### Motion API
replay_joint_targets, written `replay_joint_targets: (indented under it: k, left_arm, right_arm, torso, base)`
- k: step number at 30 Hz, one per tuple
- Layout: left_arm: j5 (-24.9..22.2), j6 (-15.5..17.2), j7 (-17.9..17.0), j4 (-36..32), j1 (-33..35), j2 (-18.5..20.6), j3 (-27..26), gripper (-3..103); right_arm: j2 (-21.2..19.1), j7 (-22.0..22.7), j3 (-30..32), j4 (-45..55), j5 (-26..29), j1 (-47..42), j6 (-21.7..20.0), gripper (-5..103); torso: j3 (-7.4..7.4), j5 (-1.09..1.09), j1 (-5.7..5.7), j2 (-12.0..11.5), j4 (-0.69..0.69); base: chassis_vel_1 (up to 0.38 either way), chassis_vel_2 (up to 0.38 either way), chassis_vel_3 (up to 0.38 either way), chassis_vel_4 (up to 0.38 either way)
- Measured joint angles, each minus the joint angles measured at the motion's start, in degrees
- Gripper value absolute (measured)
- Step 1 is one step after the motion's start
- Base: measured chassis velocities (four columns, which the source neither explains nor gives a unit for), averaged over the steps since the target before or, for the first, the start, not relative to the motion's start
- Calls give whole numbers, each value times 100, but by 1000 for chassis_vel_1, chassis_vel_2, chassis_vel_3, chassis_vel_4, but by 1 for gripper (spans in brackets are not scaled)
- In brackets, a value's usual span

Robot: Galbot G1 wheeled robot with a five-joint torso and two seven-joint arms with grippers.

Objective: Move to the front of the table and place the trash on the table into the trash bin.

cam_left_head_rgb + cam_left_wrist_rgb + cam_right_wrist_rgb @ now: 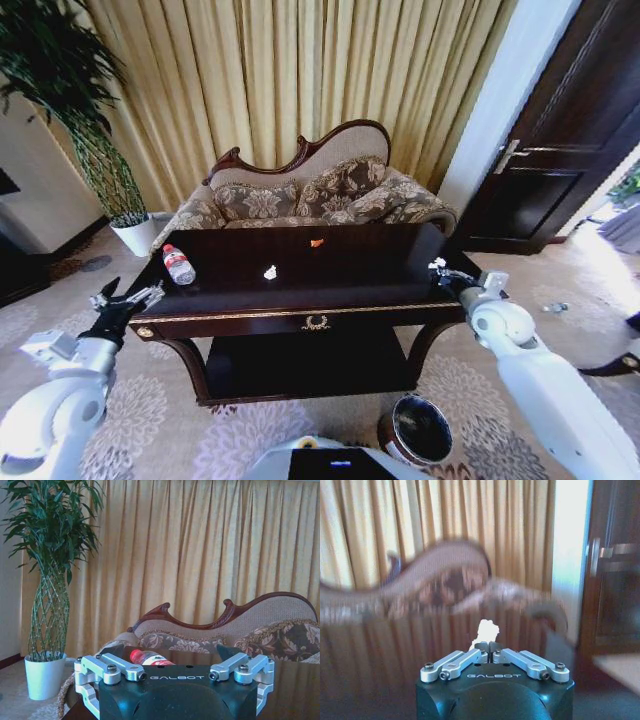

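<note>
Facing the dark polished counter (300,290) squarely, with the gold emblem on its front rail near the middle of the head view, the robot is seen stationed in front of the litter it must clear. The left gripper (128,300) is held just off the counter's near left corner with its jaws spread apart, on the side where the clear bottle (178,264) with its red label lies flat near the left edge, so that arm seems posted for that piece. The right gripper (441,275) is raised at the near right corner, its jaws drawn together on a small white scrap, and is aimed along the surface toward the white crumpled scrap (270,272) at mid-counter. A tiny orange scrap (317,242) sits farther back, toward the floral sofa (310,195). The trash bin (417,430) is set on the carpet to the near right, beside the robot's base and below the right arm, judged a short carry for whatever is lifted. The other three pieces are untouched.
</note>
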Motion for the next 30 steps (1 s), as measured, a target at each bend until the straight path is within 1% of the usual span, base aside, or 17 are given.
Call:
replay_joint_targets:
  k: [1, 2, 3, 5, 9, 15, 20, 24, 30]
  left_arm:
    - [0, -16, 7, 26, -17, 4, 5, 100]
    - [-8, -43, 22, 57, -33, 9, 13, 100]
    - [-8, -43, 22, 57, -33, 9, 13, 100]
    - [-91, -63, 48, 84, -46, 31, 18, 100]
    - [-200, -71, 57, 106, -41, 62, 12, 100]
    - [-238, -85, 68, 123, -6, 99, -26, 100]
    - [-316, -87, 118, 140, 6, 164, -101, 100]
    - [-319, -86, 129, 140, -1, 186, -101, 100]
    - [-275, -74, 120, 154, -46, 179, 18, 100]
  right_arm:
    - [17, -26, -2, 54, -208, -77, 392, 1]
    - [42, -102, 4, 150, -417, -183, 689, 1]
    - [42, -102, 4, 150, -417, -183, 689, 1]
    - [101, -163, 39, 390, -508, -367, 889, 1]
    - [243, -252, 89, 694, -505, -613, 1018, 1]
    - [393, -294, 90, 884, -519, -753, 1023, 1]
    - [521, -289, 62, 997, -585, -844, 885, 1]
    - [549, -288, 51, 1000, -614, -850, 879, 1]
    - [558, -350, 38, 907, -812, -865, 920, 1]
  torso:
    - [0, 0, 0, 0, 0]
    - [0, -1, 0, 0, 0]
    - [0, -1, 0, 0, 0]
    - [0, 0, 0, 0, -1]
    - [0, 0, 0, 0, -1]
    - [0, 1, 0, 0, 0]
    - [0, 0, 0, 0, -1]
    - [0, 0, 1, 0, 0]
    - [1, 0, 1, -1, -1]
  base:
    - [0, 0, 0, 0]
    - [0, 0, 0, 0]
    - [0, 0, 0, 0]
    - [0, 0, 0, 0]
    - [0, 0, 0, 0]
    - [0, 0, 0, 0]
    - [0, 0, 0, 0]
    - [0, 0, 0, 0]
    - [100, -82, -83, 92]
